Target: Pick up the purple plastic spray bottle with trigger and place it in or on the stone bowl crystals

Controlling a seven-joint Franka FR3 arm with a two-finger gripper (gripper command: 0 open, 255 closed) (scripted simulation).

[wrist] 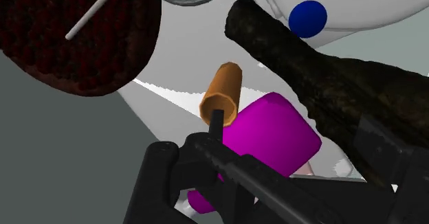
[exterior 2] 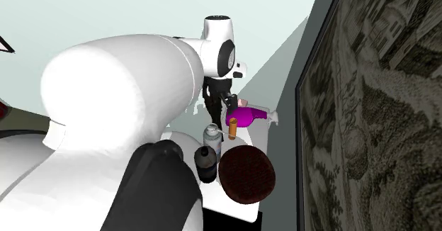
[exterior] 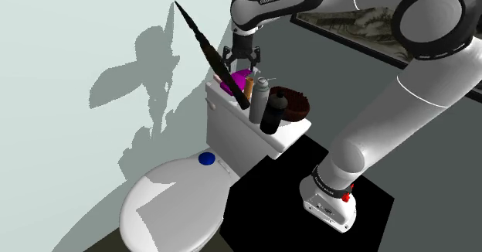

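Observation:
The purple spray bottle [exterior: 239,80] lies on its side on the white toilet tank lid [exterior: 297,129], at the lid's far end. Its purple body [wrist: 275,130] sits between my fingers, with a black finger running across it in the wrist view. My gripper [exterior: 242,66] hangs just above the bottle, open, its fingers [wrist: 161,178] standing apart on either side. The dark brown bowl [exterior: 294,103] rests at the lid's near end in the shoulder view. In the second exterior view, the bottle [exterior 2: 248,115] lies beyond the bowl [exterior 2: 248,174], with my gripper [exterior 2: 225,105] over it.
A short orange cylinder [wrist: 221,92] stands beside the bottle. A grey bottle [exterior: 259,97] and a black bottle [exterior: 271,113] stand between it and the bowl. A long dark spike-like object [exterior: 210,48] leans over the tank. Below are the toilet seat [exterior: 174,208] and blue button [exterior: 206,158].

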